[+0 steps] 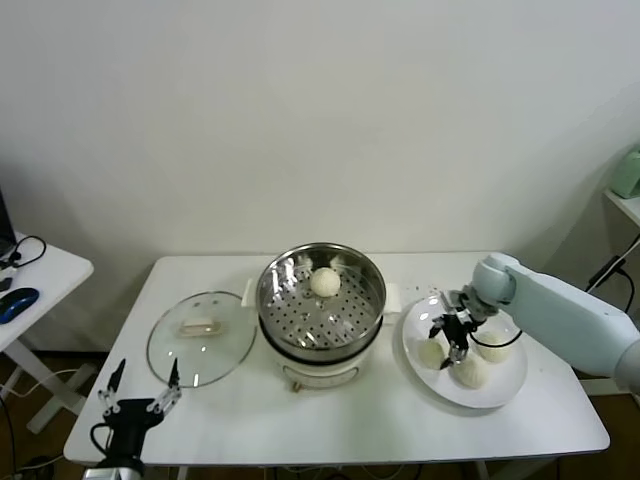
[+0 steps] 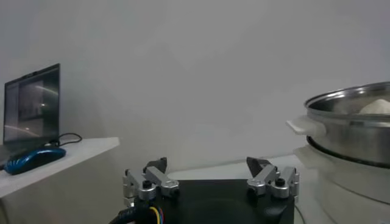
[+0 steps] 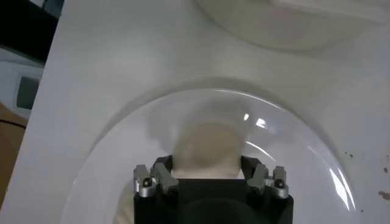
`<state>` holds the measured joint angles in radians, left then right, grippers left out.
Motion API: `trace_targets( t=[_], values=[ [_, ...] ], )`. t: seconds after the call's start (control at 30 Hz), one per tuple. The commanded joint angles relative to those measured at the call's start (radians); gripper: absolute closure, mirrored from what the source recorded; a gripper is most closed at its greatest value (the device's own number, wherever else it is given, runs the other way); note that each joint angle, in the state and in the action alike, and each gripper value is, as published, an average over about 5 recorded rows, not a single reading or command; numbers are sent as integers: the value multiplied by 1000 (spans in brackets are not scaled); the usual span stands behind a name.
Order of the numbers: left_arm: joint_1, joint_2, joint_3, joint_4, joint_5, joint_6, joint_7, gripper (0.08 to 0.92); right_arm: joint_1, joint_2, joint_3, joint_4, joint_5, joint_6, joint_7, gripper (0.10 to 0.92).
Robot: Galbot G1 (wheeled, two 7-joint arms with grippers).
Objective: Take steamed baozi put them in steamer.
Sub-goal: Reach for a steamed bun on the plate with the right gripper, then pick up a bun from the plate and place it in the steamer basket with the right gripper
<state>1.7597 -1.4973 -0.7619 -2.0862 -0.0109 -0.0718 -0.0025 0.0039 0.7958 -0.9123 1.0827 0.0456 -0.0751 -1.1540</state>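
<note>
The steel steamer (image 1: 270,292) stands on its white pot base at the table's middle, with one cream-white baozi (image 1: 325,282) inside; both also show in the left wrist view, steamer (image 2: 353,122) and baozi (image 2: 378,106). Three more baozi lie on the white plate (image 1: 500,398) to the right: one (image 1: 430,353), another (image 1: 471,373) and a third (image 1: 493,346). My right gripper (image 1: 450,337) is low over the plate. In the right wrist view it (image 3: 206,170) is closed on one baozi, with its fingers either side of it. My left gripper (image 1: 140,385) is open and empty, parked at the front left.
A flat glass lid (image 1: 200,335) lies left of the steamer. A side table at far left holds a blue mouse (image 1: 18,302) and a laptop (image 2: 30,103). The pot base (image 3: 286,24) lies just left of the plate.
</note>
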Motion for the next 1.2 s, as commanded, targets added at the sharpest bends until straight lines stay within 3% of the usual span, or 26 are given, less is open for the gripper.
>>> trace_targets(
  t=[0.03,0.4,0.67,0.97,1.2],
  values=[
    [0,0,-1,-1,-1,0,-1,177,0,1,3,-1,1,1,0,322],
    [-3,-3,-1,-2,-2,-1,-1,177,109,-29,-34,31,115,-18,8,338],
    [-5,-5,0,-7,-4,-3,-1,177,547,-36,-343,30,466,-49,-2,338],
    [-13,-1,16,-16,0,1,4,177,869,97,-563,33,817,-109,-11,338],
    [4,43,46,-26,36,-12,0,177,853,255,-546,30,884,-157,24,338]
  ],
)
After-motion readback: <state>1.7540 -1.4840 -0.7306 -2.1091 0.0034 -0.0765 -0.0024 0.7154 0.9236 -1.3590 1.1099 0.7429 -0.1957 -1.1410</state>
